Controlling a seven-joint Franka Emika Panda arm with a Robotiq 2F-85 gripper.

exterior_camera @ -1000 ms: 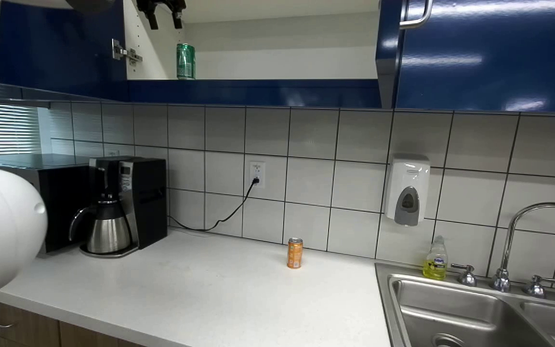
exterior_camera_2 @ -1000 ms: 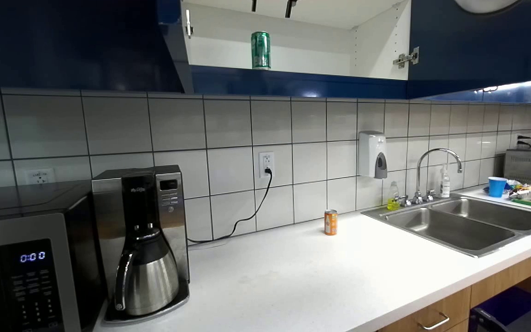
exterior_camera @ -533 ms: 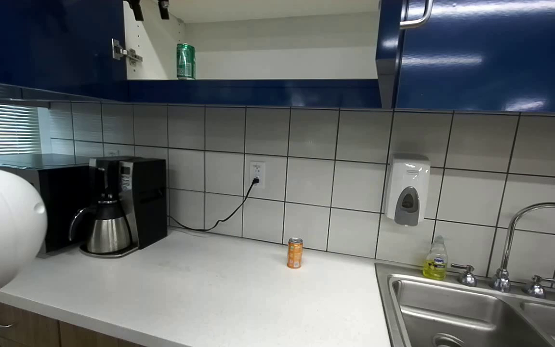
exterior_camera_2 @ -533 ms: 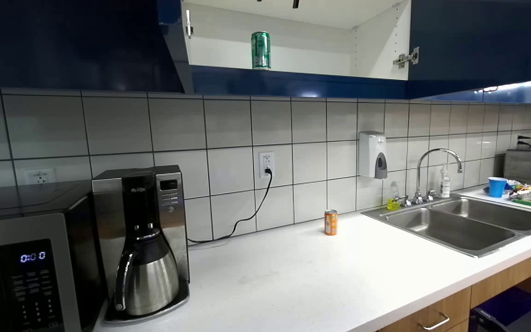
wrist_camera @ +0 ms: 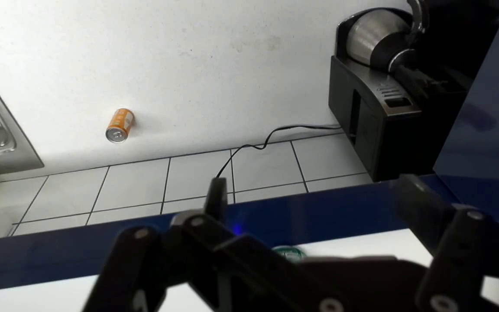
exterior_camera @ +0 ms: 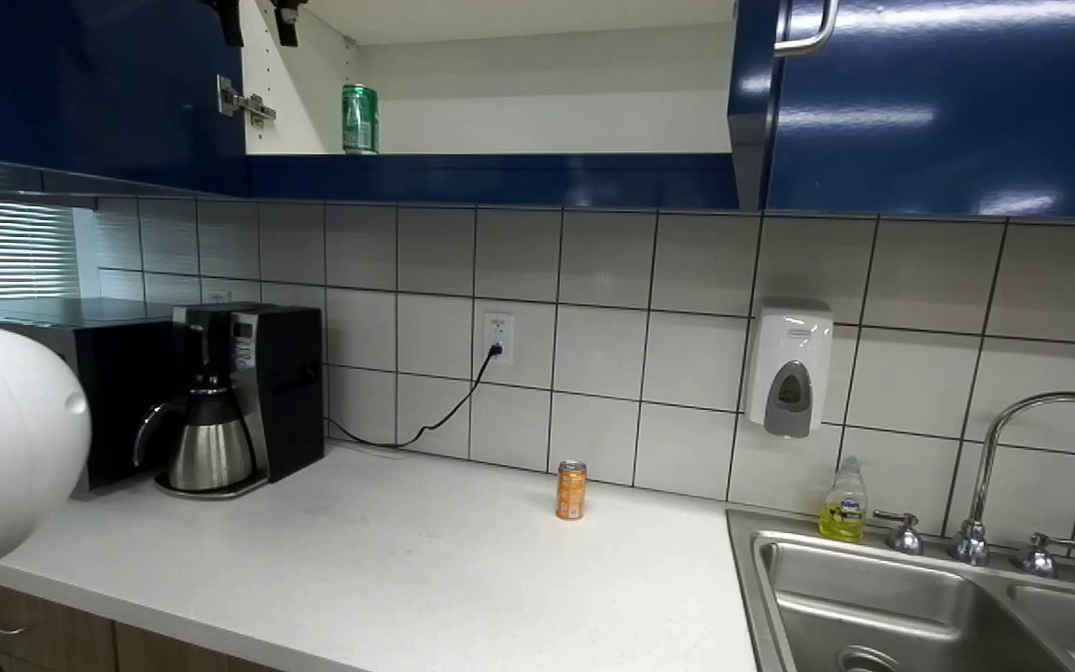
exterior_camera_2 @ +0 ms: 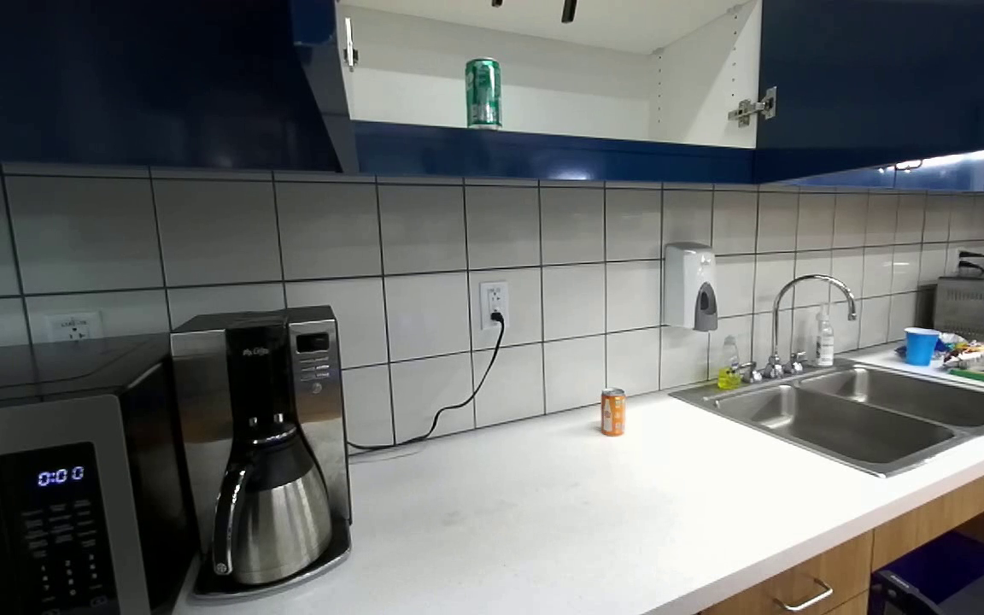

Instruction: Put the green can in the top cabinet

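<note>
The green can [exterior_camera: 360,119] stands upright on the cabinet's bottom shelf near its front edge, and it also shows in an exterior view [exterior_camera_2: 483,94]. The top cabinet [exterior_camera: 537,121] is open, with a cream interior and a glossy blue front edge; it also shows in an exterior view [exterior_camera_2: 577,94]. My gripper [exterior_camera: 260,42] is open and empty, apart from the can and higher than it. Only its fingertips show in an exterior view [exterior_camera_2: 533,10]. In the wrist view the spread fingers [wrist_camera: 313,181] frame the blue edge, and the can's top [wrist_camera: 290,252] is partly hidden behind the gripper.
Open blue cabinet doors [exterior_camera: 118,103] flank the opening. An orange can [exterior_camera: 571,490] stands on the white counter [exterior_camera: 388,569]. A coffee maker [exterior_camera_2: 261,444] and a microwave [exterior_camera_2: 56,487] stand at one end, a sink [exterior_camera_2: 859,418] at the other. A soap dispenser [exterior_camera: 789,369] hangs on the wall.
My gripper has moved away from above the can, leftward in one exterior view and rightward in another. The white arm link at the top edges has left view. The green can has not moved.
</note>
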